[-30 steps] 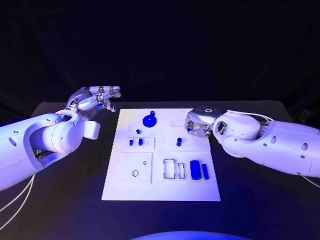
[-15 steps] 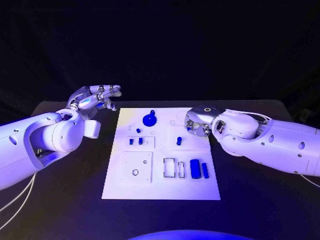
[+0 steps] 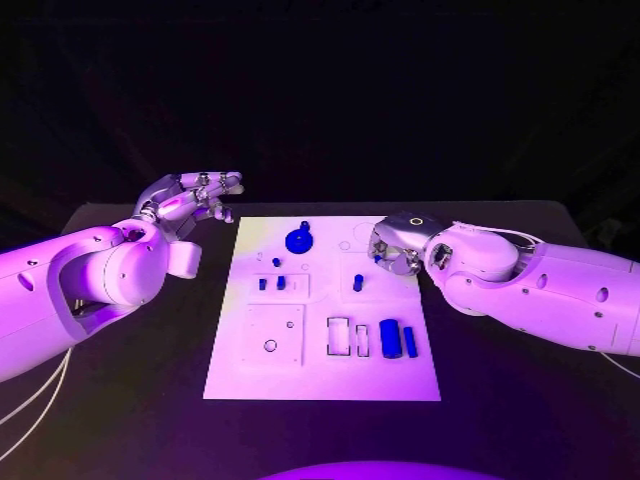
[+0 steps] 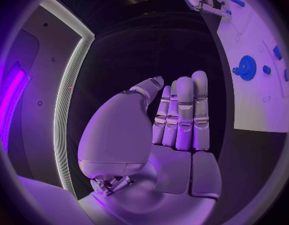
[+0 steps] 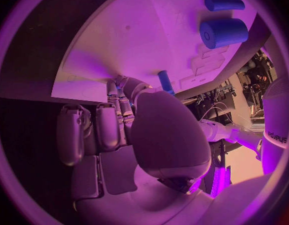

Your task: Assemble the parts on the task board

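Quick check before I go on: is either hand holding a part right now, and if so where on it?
Left hand holds nothing, fingers straight, off the task board. Right hand is curled down over the board's far right; whether it grips anything cannot be told.

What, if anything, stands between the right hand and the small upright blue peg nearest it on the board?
Nothing visible. The right hand hovers over the task board, and only bare white plate separates it from the blue peg.

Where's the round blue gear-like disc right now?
In the head view, the round blue disc sits at the white task board's far end, left of centre, nearer the left hand.
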`<state>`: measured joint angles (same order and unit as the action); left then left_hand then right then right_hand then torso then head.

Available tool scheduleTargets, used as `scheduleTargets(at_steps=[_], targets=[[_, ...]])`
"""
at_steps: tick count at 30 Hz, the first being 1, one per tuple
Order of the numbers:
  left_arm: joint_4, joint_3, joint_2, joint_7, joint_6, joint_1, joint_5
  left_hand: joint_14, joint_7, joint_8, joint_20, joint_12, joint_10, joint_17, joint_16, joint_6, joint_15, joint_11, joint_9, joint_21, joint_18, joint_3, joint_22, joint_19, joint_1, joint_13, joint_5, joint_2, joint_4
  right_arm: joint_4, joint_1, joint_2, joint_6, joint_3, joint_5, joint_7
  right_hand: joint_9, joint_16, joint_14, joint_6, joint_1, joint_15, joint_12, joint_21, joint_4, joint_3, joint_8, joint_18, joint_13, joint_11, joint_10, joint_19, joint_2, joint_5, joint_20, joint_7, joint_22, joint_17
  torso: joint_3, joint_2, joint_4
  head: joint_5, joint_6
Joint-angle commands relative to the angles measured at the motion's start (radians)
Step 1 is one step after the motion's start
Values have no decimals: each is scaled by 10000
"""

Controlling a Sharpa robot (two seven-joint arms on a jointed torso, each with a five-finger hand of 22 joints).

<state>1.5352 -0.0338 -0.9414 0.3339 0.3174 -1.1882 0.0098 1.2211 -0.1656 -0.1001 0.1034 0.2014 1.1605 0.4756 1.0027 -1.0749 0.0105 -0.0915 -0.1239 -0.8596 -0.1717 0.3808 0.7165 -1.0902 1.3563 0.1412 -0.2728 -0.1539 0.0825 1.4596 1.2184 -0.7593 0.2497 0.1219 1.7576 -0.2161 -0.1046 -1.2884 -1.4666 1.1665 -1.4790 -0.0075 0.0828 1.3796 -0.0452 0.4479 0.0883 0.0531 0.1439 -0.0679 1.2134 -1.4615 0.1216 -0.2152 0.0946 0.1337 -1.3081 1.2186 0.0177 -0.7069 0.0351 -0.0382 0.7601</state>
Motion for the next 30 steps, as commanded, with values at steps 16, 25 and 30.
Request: scheduleTargets(at_steps=[16,25,30], targets=[[40,29,-8,-35,-382,-2,164,-43,-15,46,20,41,-86,-32,-91,90,45,-19,21,97,-127,-111,-52,-26,-9,-10,27,94,10,922,302,-662,1008,-95,-344,176,-41,-42,-432,128,247,-82,-47,177,77,141,51,-162,15,28,195,-343,18,33,-58,-26,-1987,8,-8,-1,-1,33,-56],[3,37,9,-42,-366,6,199,-50,-19,48,22,42,-95,-36,-96,99,48,-22,23,109,-127,-121,-61,-27,-8,-11,25,100,11,2186,420,-1023,1133,-143,-556,185,-46,-52,-434,136,266,-83,-50,218,83,146,53,-171,16,31,205,-360,26,41,-58,-28,-2003,18,-3,2,3,183,-72],[-34,41,81,-33,-370,15,209,-50,-19,48,22,42,-95,-36,-96,99,48,-22,23,109,-127,-121,-61,-27,-8,-11,25,100,11,2718,345,-811,1134,-149,-619,249,-48,-50,-434,140,270,-85,-51,230,87,149,54,-173,16,32,209,-365,27,41,-58,-29,-2009,14,-14,9,28,370,-63]])
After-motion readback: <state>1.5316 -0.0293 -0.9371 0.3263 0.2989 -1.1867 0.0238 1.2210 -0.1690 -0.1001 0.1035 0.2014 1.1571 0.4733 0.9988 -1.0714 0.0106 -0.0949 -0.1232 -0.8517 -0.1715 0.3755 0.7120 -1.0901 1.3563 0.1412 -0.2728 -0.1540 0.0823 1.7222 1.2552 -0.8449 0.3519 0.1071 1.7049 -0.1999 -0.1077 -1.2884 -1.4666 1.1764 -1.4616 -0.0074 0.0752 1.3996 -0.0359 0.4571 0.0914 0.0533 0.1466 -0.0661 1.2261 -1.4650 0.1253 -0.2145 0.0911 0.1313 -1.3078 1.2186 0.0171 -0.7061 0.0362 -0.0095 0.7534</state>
